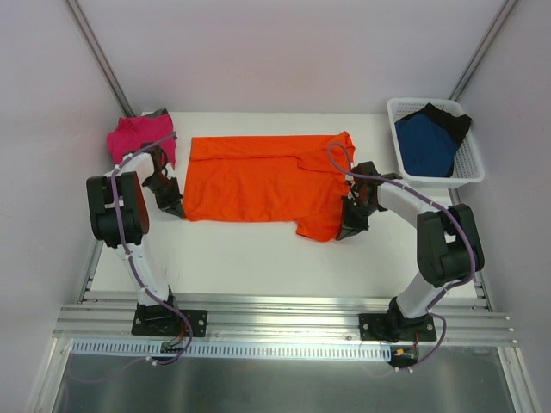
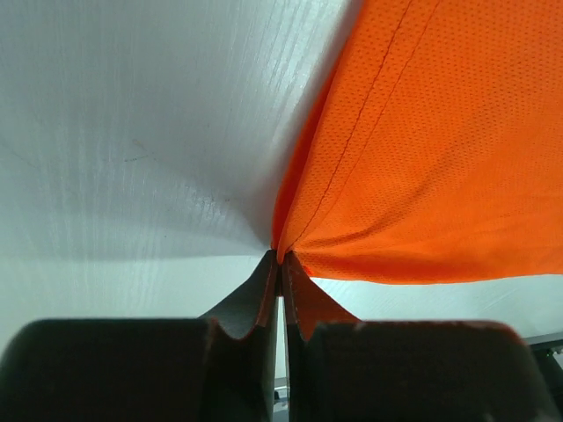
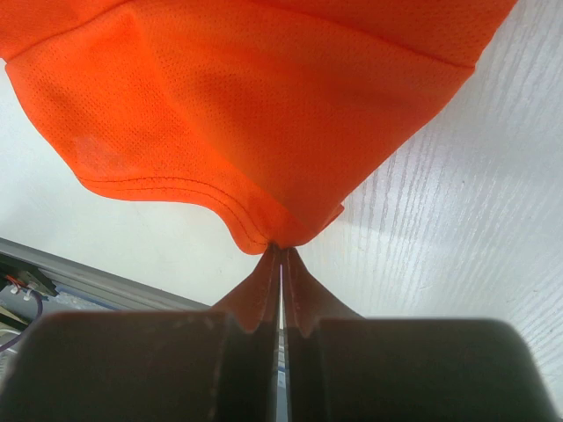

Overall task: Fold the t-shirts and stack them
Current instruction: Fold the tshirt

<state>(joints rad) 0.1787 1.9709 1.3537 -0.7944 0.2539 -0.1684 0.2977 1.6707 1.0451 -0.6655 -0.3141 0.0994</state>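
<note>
T-shirt (image 1: 250, 181) of bright orange lies flat, long axis left-to-right mid-frame, sleeves toward the right; left jaws pinch its lower-left corner, right jaws its lower-right sleeve.

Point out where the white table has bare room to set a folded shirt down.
The widest bare patch is the near strip of white table, between the bright orange t-shirt and the table's near edge. A smaller gap lies between that shirt and the white plastic mesh basket. The far-left corner is crowded: the magenta-pink shirt and left tool.
</note>
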